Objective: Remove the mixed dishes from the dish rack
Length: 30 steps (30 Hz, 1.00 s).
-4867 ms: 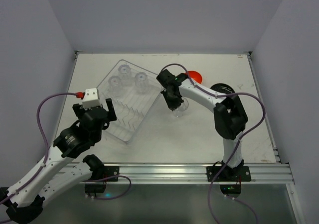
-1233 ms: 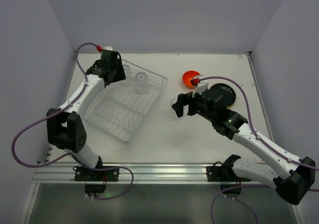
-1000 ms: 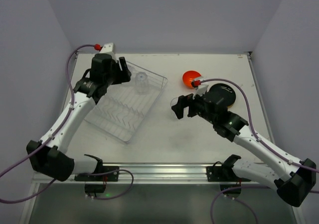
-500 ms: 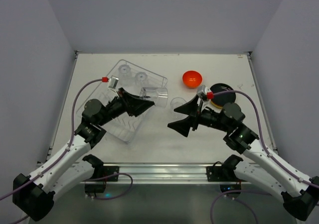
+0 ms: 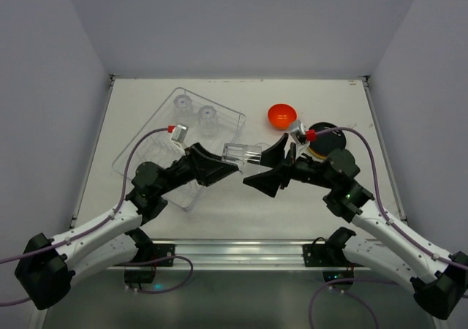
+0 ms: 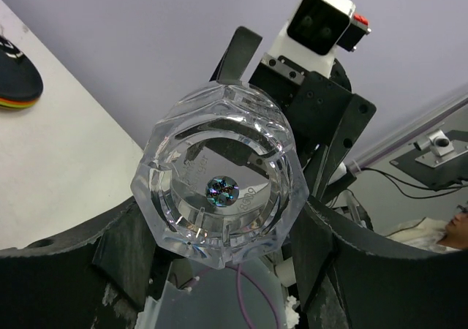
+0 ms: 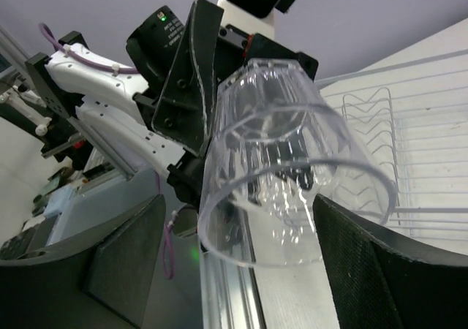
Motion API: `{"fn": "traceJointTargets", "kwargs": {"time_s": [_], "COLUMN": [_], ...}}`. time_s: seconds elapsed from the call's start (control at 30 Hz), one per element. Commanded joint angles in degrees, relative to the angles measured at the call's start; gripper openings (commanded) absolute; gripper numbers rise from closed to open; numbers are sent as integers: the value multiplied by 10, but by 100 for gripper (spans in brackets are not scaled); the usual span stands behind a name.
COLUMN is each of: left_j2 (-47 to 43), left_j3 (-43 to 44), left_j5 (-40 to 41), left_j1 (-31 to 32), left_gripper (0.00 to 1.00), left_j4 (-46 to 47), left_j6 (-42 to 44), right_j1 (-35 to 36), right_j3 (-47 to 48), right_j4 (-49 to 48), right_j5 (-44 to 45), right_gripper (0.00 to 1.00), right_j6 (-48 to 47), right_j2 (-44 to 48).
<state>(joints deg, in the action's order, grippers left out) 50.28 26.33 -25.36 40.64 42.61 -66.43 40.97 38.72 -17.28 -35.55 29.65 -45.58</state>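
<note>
My left gripper (image 5: pixel 232 165) is shut on a clear drinking glass (image 5: pixel 243 153), held on its side in the air right of the dish rack (image 5: pixel 146 135). In the left wrist view the glass's thick base (image 6: pixel 223 190) faces the camera between my dark fingers (image 6: pixel 124 252). My right gripper (image 5: pixel 266 164) stands open around the glass's mouth end. In the right wrist view the rim (image 7: pixel 292 227) lies between the two pads (image 7: pixel 128 259), with a gap on the left side. Two more glasses (image 5: pixel 182 104) stand in the rack. The orange-red bowl (image 5: pixel 281 115) sits on the table.
A black plate (image 5: pixel 330 140) lies on the table behind my right arm, and its rim with coloured stripes (image 6: pixel 14 77) shows in the left wrist view. The rack's wire prongs (image 7: pixel 409 146) lie beyond the glass. White walls close in the table's sides.
My left arm has carried a glass from the rack's far end to the middle, tipped on its side. My right gripper has come up to its mouth, and its jaws have widened.
</note>
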Motion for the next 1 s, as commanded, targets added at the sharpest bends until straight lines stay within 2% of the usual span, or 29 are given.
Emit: {"fn": "traceJointTargets", "kwargs": {"time_s": [0.0,0.27,0.3,0.4,0.47,0.5,0.6,0.67,0.7,0.73,0.77,0.8,0.87,0.9,0.93,0.97], "left_j2": [10,19,21,29,35,37,41,43,43,39,35,29,0,-13,-38,-49], "left_j3": [-2,-21,-22,-24,-23,-22,-18,-16,-13,-1,6,15,48,61,92,105], "left_j5": [30,55,55,48,42,40,34,31,31,36,41,49,107,176,219,265], "left_j1": [24,34,35,38,40,40,41,41,41,40,38,37,36,36,36,36], "left_gripper": [0,0,0,0,0,0,1,20,68,96,100,100,100,100,100,100], "left_j4": [73,83,90,110,120,123,126,118,86,63,38,-33,-123,-237,-300,-407], "left_j6": [-17,-40,-41,-48,-53,-53,-48,-46,-44,-29,-17,0,58,82,122,136], "right_j1": [1,1,1,1,1,1,1,2,1,1,1,1,1,1,1,1], "right_j3": [20,-24,-29,-31,-31,-30,-29,-29,-25,-22,-11,-4,13,38,53,79], "right_j4": [-67,-121,-123,-123,-123,-123,-122,-116,-98,-83,-35,-3,63,146,188,267], "right_j5": [-4,34,41,53,56,57,65,73,78,85,109,126,170,227,263,296], "right_gripper": [80,67,56,37,31,18,0,0,0,0,0,0,0,0,0,0], "right_j6": [9,-2,-3,-5,-4,-5,-2,-1,-6,-11,-18,-31,-45,-56,-61,-69], "right_j2": [-4,30,30,26,23,23,27,33,37,48,54,61,84,90,100,102]}}
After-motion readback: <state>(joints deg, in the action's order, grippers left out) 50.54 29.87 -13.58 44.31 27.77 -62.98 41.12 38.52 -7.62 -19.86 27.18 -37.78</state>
